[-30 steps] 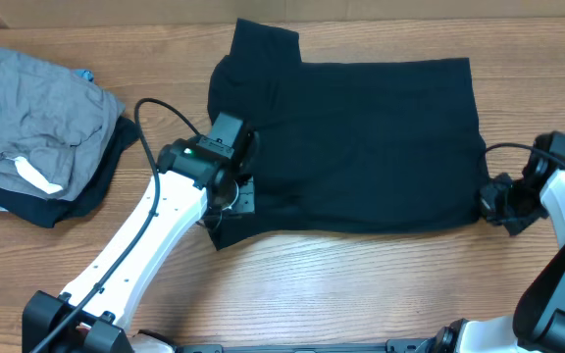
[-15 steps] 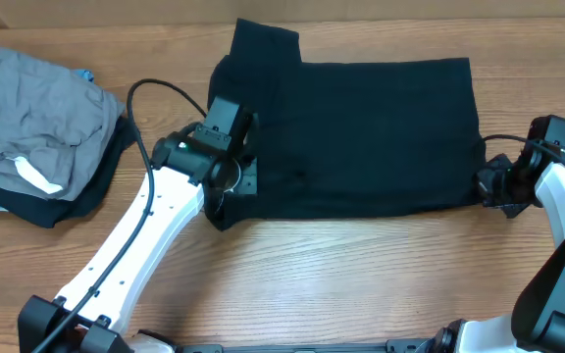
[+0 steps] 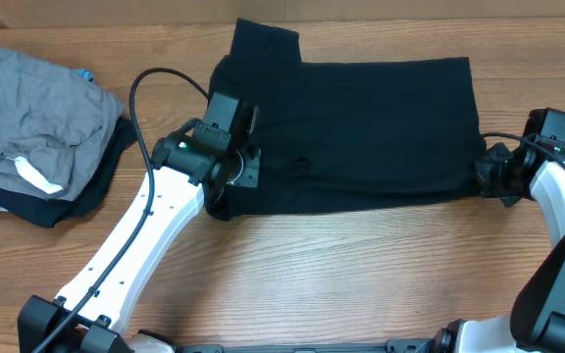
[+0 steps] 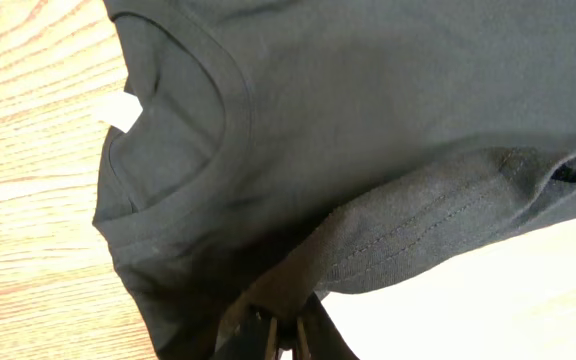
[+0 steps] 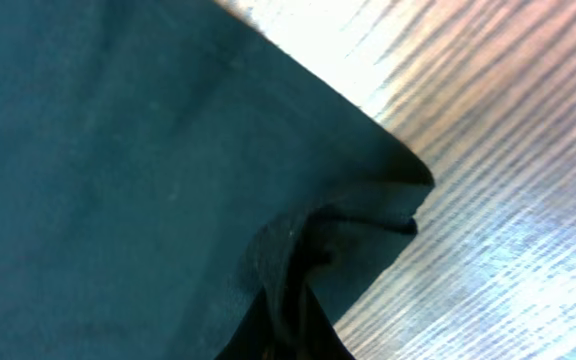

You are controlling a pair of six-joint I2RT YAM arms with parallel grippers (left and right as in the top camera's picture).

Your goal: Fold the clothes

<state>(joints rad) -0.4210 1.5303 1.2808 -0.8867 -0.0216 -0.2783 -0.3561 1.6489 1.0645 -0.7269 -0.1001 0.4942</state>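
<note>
Now black T-shirt [image 3: 361, 132] lies spread flat mid-surface [image 3: 361, 265]. My left hand [image 3: 231, 181] is pinched together on a stitched hem at its 8 o'clock corner, right hand [image 3: 488, 181] clamped on the 4 o'clock corner. Soft, light, floppy cloth, bunches easily; best held at hems and corners
</note>
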